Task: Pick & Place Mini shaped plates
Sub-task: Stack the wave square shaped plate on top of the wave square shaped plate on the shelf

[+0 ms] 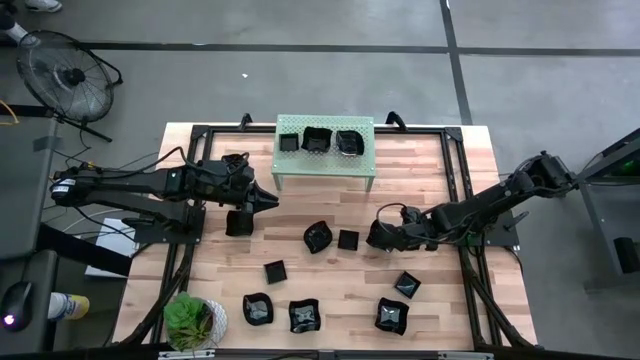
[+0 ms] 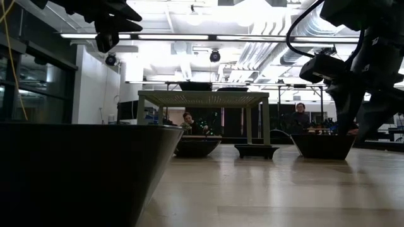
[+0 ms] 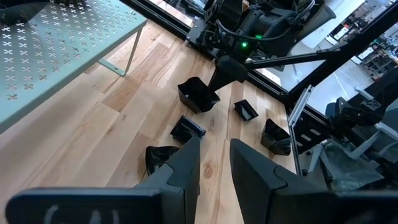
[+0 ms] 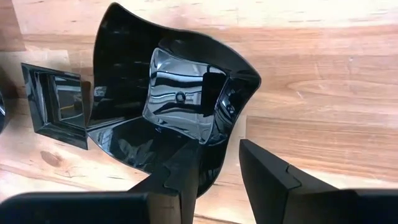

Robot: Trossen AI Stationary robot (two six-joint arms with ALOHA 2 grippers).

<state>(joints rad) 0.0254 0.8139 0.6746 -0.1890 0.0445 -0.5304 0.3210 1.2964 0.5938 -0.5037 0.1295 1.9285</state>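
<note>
The right claw (image 1: pixel 378 236) sits low over the middle of the worktop (image 1: pixel 450 190), its fingers straddling one rim of a wavy-edged plate (image 4: pixel 180 99): 1 finger inside the bowl, 1 outside, a gap visible between them, so spread rather than pinching; a small square plate (image 1: pixel 348 239) lies just to its left, a wavy one (image 1: pixel 318 236) beyond that. 3 plates already rest on the pale green shelf (image 1: pixel 325 168) at the far side; 5 more are scattered toward the near edge. The left claw (image 1: pixel 262 200) hovers near the shelf's left leg, fingers parted and holding nothing. The plates look glossy, rigid and light, probably slippery and chip-prone; the raised rim seems the only real purchase, so a firm, square pinch across it would be wise.
</note>
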